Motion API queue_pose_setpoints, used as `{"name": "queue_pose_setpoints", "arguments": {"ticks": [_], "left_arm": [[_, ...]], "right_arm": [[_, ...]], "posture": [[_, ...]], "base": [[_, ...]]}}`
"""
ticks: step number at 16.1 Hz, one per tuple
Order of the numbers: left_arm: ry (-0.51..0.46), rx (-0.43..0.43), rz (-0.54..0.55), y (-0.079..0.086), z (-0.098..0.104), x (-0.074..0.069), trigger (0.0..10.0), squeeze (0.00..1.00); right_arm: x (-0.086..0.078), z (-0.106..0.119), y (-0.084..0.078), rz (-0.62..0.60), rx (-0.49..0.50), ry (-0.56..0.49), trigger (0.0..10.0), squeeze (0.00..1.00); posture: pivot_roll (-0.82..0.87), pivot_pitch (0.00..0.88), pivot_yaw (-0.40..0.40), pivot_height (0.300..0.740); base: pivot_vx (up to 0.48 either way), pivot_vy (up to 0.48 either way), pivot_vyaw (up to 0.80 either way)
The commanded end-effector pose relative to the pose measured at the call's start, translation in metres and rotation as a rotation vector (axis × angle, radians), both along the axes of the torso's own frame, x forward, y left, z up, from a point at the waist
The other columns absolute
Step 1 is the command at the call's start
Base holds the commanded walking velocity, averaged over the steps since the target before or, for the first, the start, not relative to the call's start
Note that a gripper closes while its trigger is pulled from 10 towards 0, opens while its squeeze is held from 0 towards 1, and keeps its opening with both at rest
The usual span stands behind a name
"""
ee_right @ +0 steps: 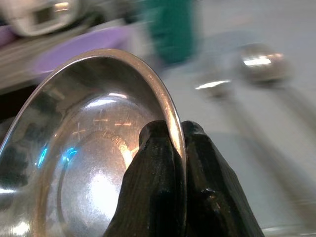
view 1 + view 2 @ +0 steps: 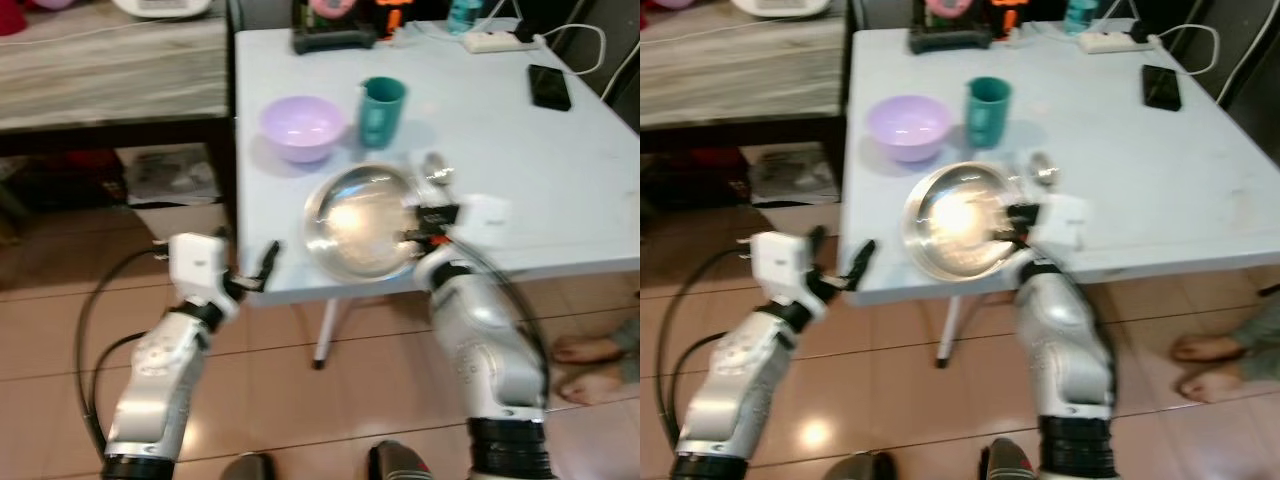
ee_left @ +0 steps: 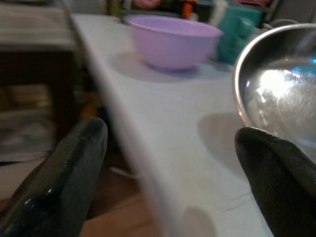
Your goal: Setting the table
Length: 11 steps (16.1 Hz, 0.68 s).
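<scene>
Head views: shiny round steel plate [image 2: 360, 222] at the near edge of the pale blue table [image 2: 560, 170], pinched at its rim by the right gripper [image 2: 418, 234], with lilac plastic bowl [image 2: 302, 127], teal cup [image 2: 381, 110] and steel spoon [image 2: 434, 168] behind; left wrist view: left gripper [image 3: 168, 173] spread wide, holding nothing; right wrist view: fingers [image 1: 158, 197] clamped on the plate rim

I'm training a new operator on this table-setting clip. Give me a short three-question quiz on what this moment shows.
1. True or false: the right gripper is shut on the rim of the steel plate.
2. Which stands nearest the teal cup? A) purple bowl B) black phone C) power strip
3. Fill in: the left gripper hangs with fingers ____ beside the table's near corner.

Key: 1 true; 2 A; 3 open
</scene>
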<state>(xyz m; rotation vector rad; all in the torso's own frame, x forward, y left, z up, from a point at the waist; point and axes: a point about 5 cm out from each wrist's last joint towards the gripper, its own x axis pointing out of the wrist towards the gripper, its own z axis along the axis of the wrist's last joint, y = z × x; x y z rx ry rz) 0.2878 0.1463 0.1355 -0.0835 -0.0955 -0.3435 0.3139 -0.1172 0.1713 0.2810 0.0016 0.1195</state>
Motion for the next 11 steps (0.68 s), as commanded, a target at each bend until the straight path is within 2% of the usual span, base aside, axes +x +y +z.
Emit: {"name": "queue_pose_setpoints", "arguments": {"ticks": [1,11], "left_arm": [[0.006,-0.001,-0.008,-0.0053,-0.0016,-0.0005,10.0,0.0],[0.007,0.0,0.026,-0.0053,-0.003,0.0026,10.0,0.0]], "right_arm": [[-0.0009,0.0045,-0.0066,-0.013,-0.014,-0.028,10.0,0.0],[-0.0006,0.0093,-0.0059,-0.015,-0.039,-0.069,10.0,0.0]], "posture": [[-0.19,0.168,0.026,0.74],[-0.19,0.153,0.023,0.74]], "base": [[0.0,0.48,0.0],[0.0,0.48,0.0]]}}
